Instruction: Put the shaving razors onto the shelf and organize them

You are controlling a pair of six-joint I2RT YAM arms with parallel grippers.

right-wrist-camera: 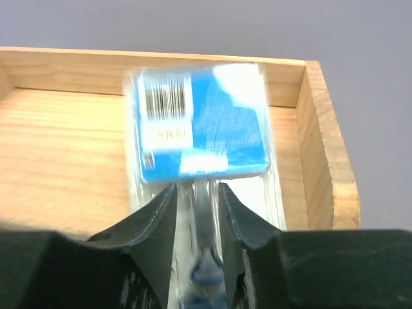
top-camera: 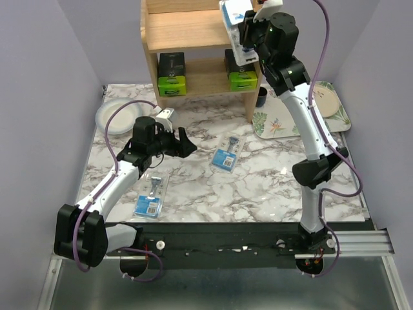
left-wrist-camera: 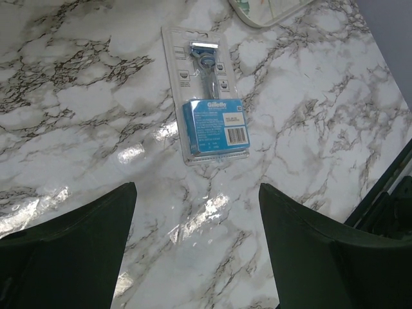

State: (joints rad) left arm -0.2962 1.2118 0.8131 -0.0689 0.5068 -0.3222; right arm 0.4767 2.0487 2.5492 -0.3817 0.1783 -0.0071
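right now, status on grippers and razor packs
Right gripper shut on a blister pack over the shelf top tier. Left gripper open, facing a table pack. Nothing seen in the way.

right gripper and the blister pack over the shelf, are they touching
Touching. The right wrist view shows the right gripper closed on the clear blister pack just below its blue card, with no gap on either side, over the shelf.
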